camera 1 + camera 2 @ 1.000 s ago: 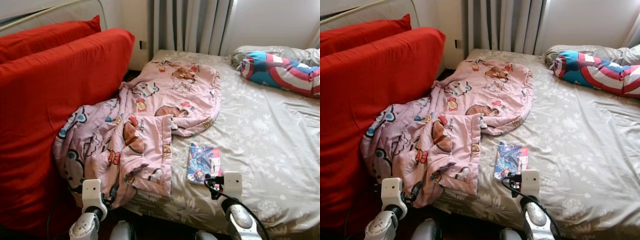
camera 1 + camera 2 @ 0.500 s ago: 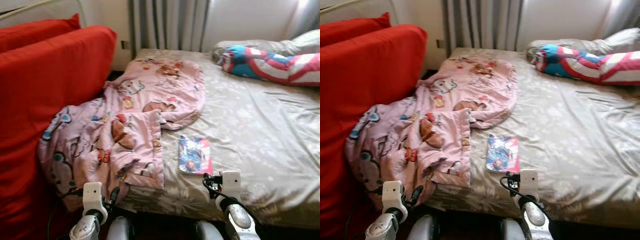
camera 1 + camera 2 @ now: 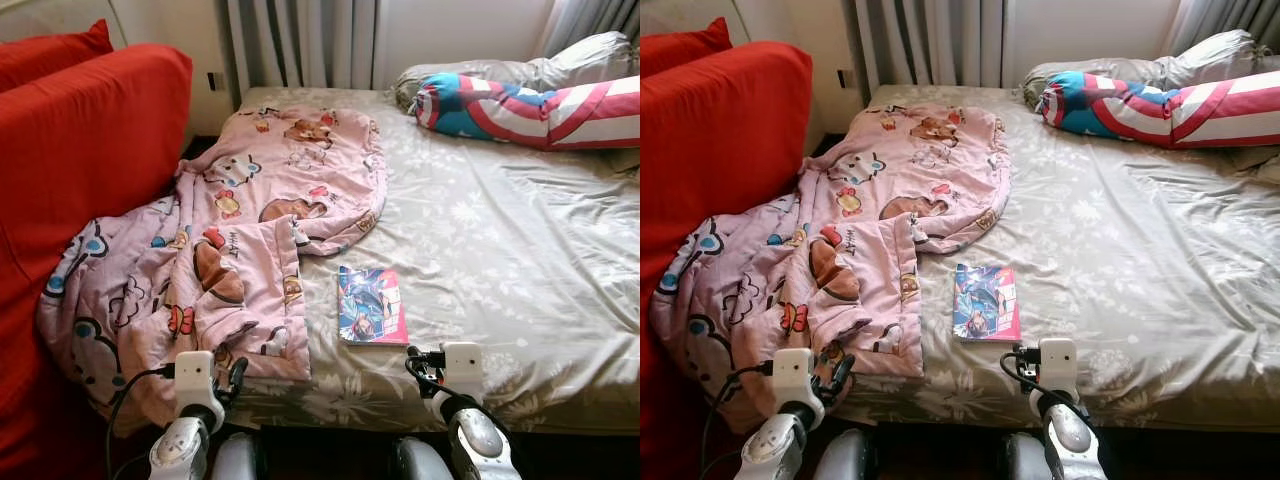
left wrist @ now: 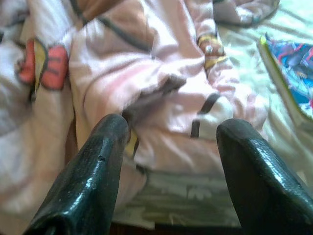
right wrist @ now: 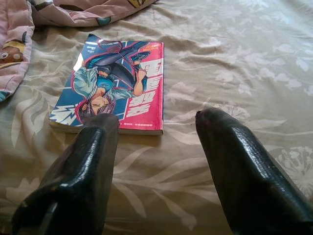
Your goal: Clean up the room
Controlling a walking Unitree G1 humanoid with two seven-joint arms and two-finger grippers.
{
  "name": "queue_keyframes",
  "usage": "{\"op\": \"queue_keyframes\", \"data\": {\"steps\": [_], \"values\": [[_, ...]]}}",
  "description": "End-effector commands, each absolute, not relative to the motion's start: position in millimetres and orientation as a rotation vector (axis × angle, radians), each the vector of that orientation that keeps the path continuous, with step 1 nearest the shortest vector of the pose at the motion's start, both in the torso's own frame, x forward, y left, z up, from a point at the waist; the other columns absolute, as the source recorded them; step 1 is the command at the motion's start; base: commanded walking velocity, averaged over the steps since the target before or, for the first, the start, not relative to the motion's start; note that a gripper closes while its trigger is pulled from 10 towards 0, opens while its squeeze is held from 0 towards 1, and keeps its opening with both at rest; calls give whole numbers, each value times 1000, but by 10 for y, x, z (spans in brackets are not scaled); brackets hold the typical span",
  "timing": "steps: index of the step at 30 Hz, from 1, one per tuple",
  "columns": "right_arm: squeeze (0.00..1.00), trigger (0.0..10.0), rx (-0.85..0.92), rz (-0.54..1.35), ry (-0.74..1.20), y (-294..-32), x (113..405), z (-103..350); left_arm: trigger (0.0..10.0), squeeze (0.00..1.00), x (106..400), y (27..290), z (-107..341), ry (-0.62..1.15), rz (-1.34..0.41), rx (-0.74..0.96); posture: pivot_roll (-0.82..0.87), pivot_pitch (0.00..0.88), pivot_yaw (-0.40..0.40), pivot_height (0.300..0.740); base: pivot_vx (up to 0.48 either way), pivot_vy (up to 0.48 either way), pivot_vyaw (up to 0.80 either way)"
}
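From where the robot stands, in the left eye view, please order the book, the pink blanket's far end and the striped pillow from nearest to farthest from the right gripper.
1. Book, just ahead of the right gripper.
2. Pink blanket's far end, ahead-left.
3. Striped pillow, at the bed's far right.

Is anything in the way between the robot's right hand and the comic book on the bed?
Nothing visible is. The right gripper is open and aimed at the comic book, with bare bedsheet between them. The pink blanket lies off to the book's side, not over it.
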State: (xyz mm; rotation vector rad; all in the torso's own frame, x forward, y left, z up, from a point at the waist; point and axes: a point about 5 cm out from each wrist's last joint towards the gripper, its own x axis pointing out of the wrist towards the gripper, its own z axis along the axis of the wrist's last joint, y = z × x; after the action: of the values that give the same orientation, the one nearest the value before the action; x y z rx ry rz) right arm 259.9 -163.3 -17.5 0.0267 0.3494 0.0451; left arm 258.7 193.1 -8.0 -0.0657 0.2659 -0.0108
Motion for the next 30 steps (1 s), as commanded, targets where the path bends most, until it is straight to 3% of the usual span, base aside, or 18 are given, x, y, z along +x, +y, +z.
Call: {"op": "queue_keyframes", "data": {"steps": [1,7,14,30], "values": [[0,10000,25,48,356,-1623,2601,-180,10000,0,2579,1936,-66,251,-10,-60,-93,21,-10,610,0,0,0],[0,10000,1,79,347,-1591,2614,-165,10000,0,2614,1907,22,205,-17,-58,-92,19,-11,610,247,0,0],[0,10000,5,86,346,-1574,2611,-166,10000,0,2626,1877,97,175,-18,-57,-92,18,-12,610,267,0,696],[0,10000,34,71,339,-1580,2637,-149,10000,0,2611,1811,185,173,-22,-56,-91,0,-10,610,290,0,0]]}}
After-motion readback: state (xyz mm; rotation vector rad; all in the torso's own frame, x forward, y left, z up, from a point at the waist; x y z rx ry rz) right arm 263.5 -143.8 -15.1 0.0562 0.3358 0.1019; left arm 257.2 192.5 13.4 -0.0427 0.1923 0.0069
